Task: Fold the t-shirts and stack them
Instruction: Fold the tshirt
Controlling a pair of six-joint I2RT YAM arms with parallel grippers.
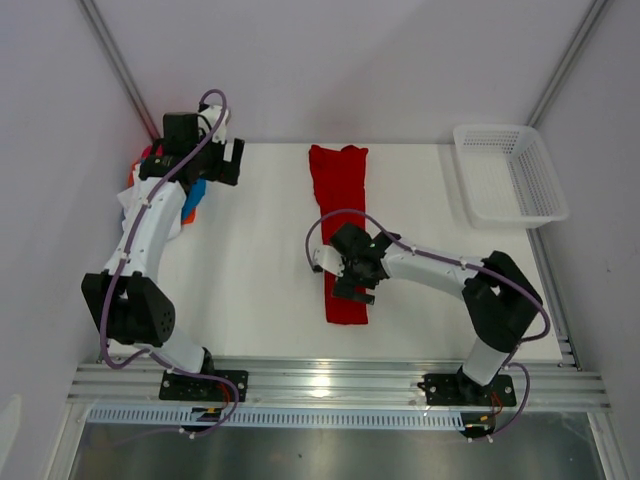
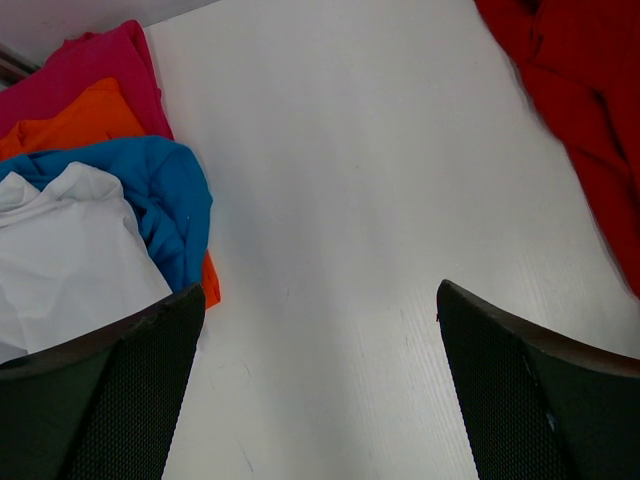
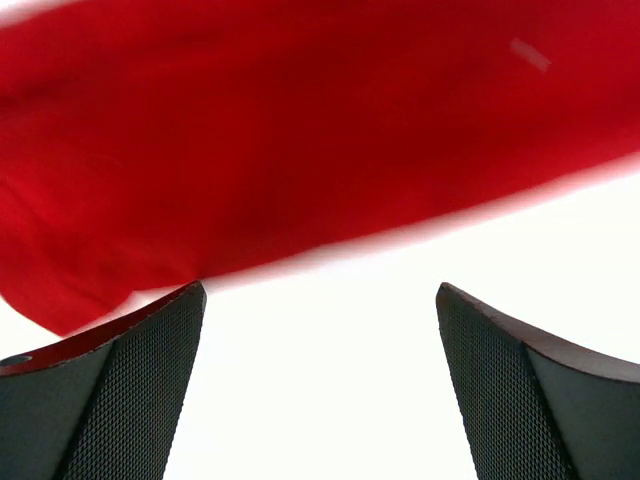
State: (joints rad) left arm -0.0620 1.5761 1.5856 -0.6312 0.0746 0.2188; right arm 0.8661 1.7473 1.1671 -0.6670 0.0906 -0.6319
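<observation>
Five soft cloth t-shirts were in view. One was a plain bright red t-shirt [image 1: 338,185], laid as a long strip down the middle of the white tabletop [image 1: 250,280]. Four lay heaped at the far left corner: one pink t-shirt [image 2: 100,60], one orange t-shirt [image 2: 75,122], one blue t-shirt [image 2: 165,190] and one white t-shirt [image 2: 70,250]. One white plastic mesh basket [image 1: 510,175] sat at the far right corner. Two robot arms stood at the near edge: one left arm [image 1: 150,225] and one right arm [image 1: 430,265].
</observation>
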